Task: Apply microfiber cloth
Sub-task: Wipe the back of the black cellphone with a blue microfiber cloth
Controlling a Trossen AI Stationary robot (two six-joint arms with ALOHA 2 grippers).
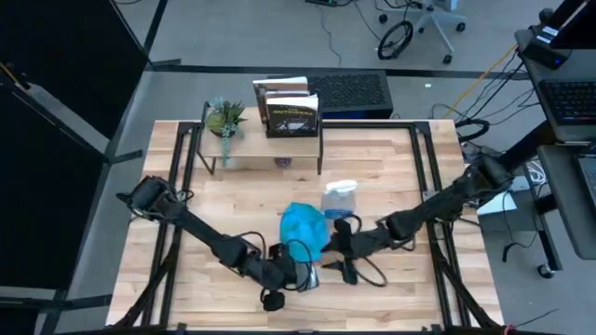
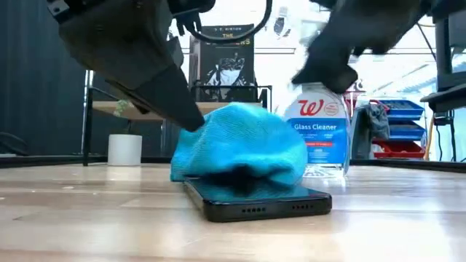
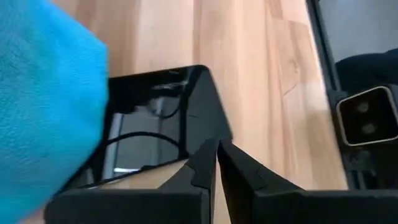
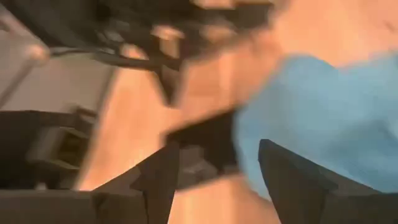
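Turquoise microfiber cloth (image 2: pixel 240 142) heaped on black phone (image 2: pixel 255 200) (left pincer (image 3: pixel 216 163) clenched empty, right pincer (image 4: pixel 214 180) released).

Even, bright overhead light on the table (image 1: pixel 372 167), shadows soft. At table height the windows behind blow out white, leaving the arms as dark silhouettes. The phone (image 3: pixel 161 124) screen mirrors cables in its gloss. The right wrist picture smears with motion blur; the cloth (image 4: pixel 323 124) edges are soft.
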